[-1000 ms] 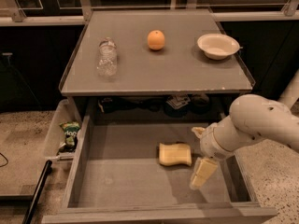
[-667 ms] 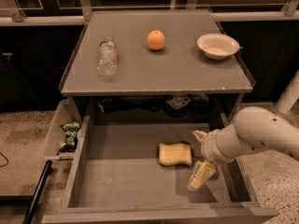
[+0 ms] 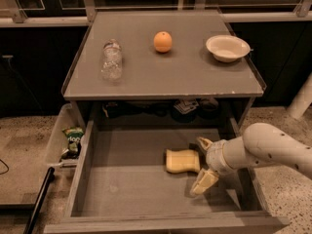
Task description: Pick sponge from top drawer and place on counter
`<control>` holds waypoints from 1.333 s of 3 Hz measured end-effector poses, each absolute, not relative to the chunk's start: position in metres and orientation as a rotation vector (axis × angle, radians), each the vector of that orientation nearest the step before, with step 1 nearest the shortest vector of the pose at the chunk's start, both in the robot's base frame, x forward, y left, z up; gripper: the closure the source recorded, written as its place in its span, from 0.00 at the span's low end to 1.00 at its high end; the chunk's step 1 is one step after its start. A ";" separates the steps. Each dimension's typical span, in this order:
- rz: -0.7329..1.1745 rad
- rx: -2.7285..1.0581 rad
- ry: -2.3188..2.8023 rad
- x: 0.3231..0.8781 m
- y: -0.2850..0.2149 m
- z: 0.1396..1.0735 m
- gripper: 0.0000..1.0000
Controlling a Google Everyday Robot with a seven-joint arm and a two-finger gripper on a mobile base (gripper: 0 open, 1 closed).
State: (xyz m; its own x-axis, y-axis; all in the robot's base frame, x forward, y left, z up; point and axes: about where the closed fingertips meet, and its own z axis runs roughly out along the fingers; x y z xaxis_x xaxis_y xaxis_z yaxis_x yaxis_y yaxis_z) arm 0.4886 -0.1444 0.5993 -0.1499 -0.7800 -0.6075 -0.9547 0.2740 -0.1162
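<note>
The pale yellow sponge (image 3: 182, 161) lies flat on the bottom of the open grey top drawer (image 3: 126, 186), right of its middle. My gripper (image 3: 204, 163) is inside the drawer just to the right of the sponge, open, with one finger (image 3: 204, 143) behind the sponge's right end and the other (image 3: 204, 182) in front of it. The fingers do not close on the sponge. The grey counter (image 3: 161, 72) is above the drawer.
On the counter stand a clear plastic bottle (image 3: 111, 61) lying at the left, an orange (image 3: 163, 41) in the middle and a white bowl (image 3: 227, 48) at the right. A clear bin with a green packet (image 3: 72, 140) sits left of the drawer.
My arm has drawn lower, and the gripper has shifted slightly left, staying open beside the sponge. The sponge has not moved.
</note>
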 end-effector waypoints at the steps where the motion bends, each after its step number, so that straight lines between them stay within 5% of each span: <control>1: 0.449 -1.550 1.928 0.501 -0.135 0.595 0.00; 3: 0.576 -1.569 1.892 0.512 -0.125 0.586 0.10; 4: 0.576 -1.569 1.892 0.512 -0.125 0.586 0.33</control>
State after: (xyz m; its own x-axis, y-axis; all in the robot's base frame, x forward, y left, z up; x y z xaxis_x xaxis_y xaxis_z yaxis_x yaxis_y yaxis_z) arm 0.5118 -0.1248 0.5865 -0.1146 -0.7138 -0.6909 -0.9777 0.2041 -0.0487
